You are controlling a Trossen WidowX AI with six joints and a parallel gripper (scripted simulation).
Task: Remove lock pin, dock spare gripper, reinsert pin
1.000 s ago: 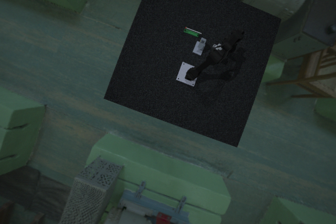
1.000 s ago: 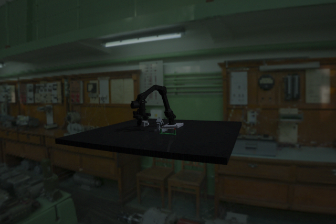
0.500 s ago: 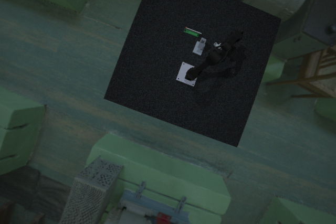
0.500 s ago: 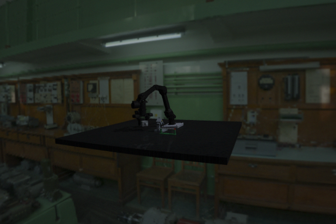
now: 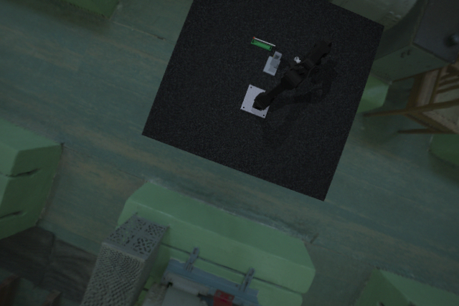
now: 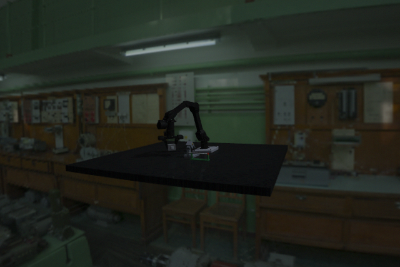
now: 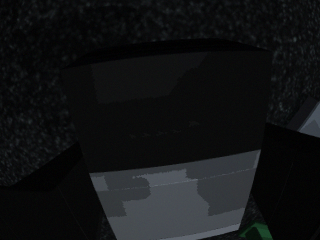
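My gripper (image 6: 171,146) (image 7: 165,128) is shut on the spare gripper (image 6: 171,147) (image 7: 175,207), a block that looks dark above and grey below in the wrist view. It hangs above the table, beside the mount. In the top view the arm hides most of it. The grey mount (image 5: 270,67) (image 6: 189,149) stands on the table, with its socket (image 5: 277,55) at one end. The lock pin (image 5: 264,41) (image 6: 199,153), whitish with a red end, lies along the top of the green rack (image 5: 261,44) (image 6: 200,159), out of the socket. The spigot cannot be made out.
The white base plate (image 5: 249,104) (image 6: 211,149) of the arm lies near the mount. The black table top (image 5: 207,110) (image 6: 225,170) has open edges all round. In the wrist view a light grey corner shows at the right and a green corner (image 7: 256,232) at the bottom.
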